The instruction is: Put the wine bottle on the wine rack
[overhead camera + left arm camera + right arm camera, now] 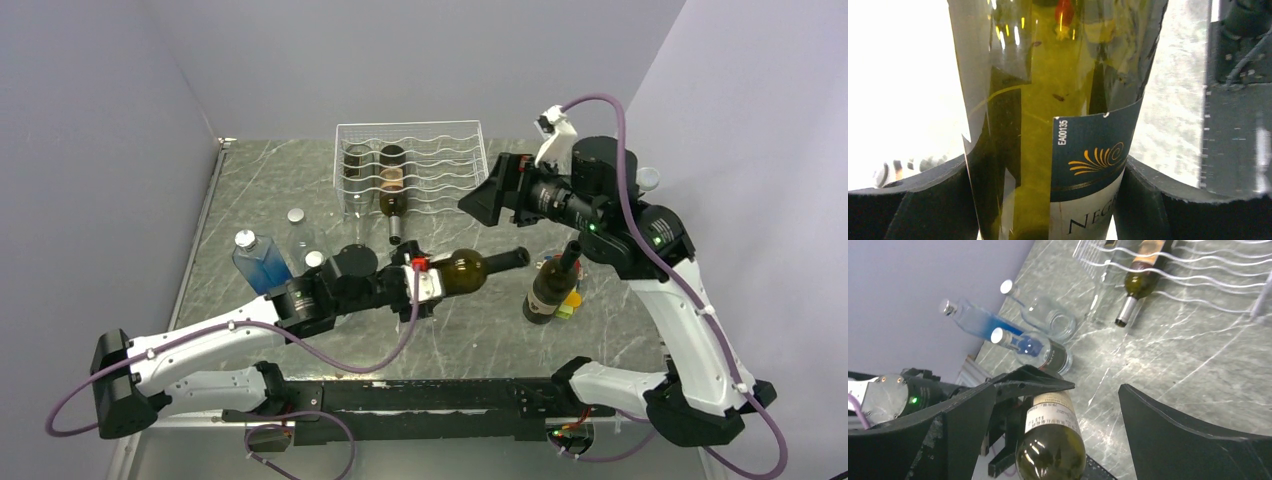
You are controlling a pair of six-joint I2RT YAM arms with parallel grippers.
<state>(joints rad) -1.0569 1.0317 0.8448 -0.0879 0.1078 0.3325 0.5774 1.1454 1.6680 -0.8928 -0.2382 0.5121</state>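
Currently left hand (430, 284) clamped on bottle (478, 267) base, bottle level over counter (470, 340) centre, neck toward right edge; right hand (487, 200) spread apart, near rack (445, 165) at far edge.

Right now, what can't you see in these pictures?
Held bottle: top view, its base is hidden in the left jaws.
Its label: left wrist view, the name runs out of sight round the bottle's right side.
Rack: right wrist view, mostly cut off by the top edge.
Colourful bits: top view, too small and half hidden behind the standing bottle.
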